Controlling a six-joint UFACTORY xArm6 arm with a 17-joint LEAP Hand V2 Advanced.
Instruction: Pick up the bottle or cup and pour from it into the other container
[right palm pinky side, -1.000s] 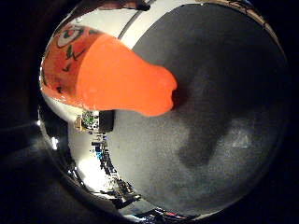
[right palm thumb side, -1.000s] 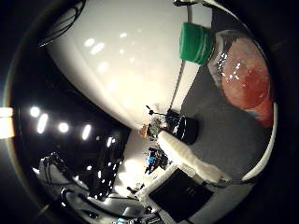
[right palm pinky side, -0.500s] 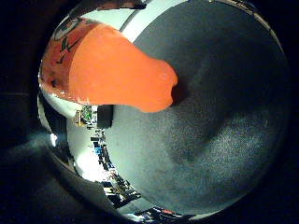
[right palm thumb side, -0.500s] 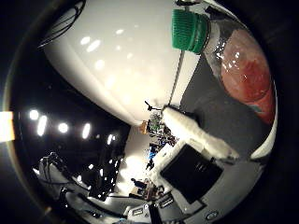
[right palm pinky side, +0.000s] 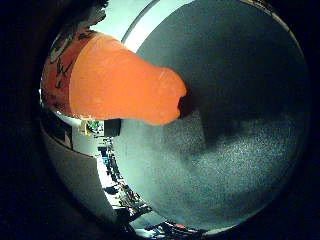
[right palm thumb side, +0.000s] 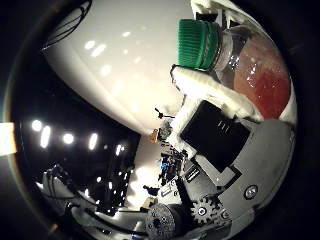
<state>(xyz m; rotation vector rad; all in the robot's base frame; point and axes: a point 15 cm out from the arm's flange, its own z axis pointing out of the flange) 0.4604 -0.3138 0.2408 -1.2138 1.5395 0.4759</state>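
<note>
Grey tabletop lies below; hand curls round the green-capped bottle.

- In the thumb side view we see only the cap, neck and shoulder of the bottle; the view's rim and the hand cover the rest of its body.
- One white finger crosses the bottle just under the green cap, hiding part of the neck.
- In the little finger side view the orange bottle body sits so close that its surface blurs, and its label is cut off at the edge.
- We cannot tell what casts the dark shadow on the grey table.
- The room's far objects are too small for us to identify.
- We cannot see any other container.
</note>
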